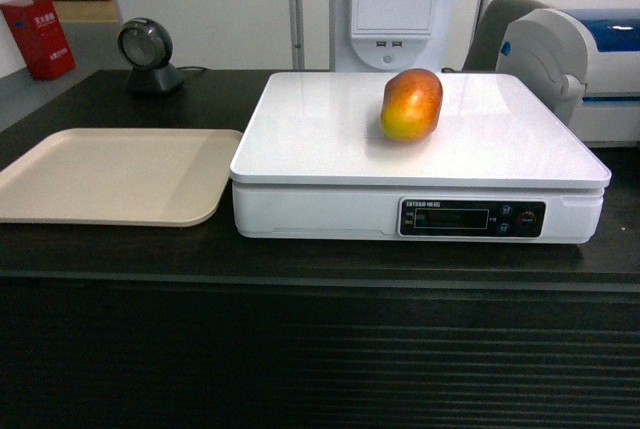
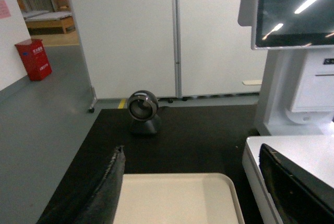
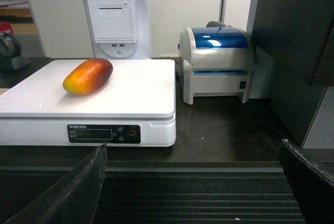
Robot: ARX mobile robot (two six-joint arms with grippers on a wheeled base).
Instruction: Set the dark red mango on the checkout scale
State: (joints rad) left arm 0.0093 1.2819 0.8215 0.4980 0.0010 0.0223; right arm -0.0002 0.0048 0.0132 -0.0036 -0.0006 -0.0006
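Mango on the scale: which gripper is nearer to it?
Right, most likely. Its fingers face the mango across the scale; the left fingers sit in front of the beige tray, mango out of view.

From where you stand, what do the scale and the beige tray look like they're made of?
The scale: likely glossy white plastic, since its top plate shows soft glare. The beige tray: probably matte molded plastic, with rounded corners, a raised rim and no shine.

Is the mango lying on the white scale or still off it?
On it. The dark red mango lies on its side on the scale top plate, with no gripper touching it.
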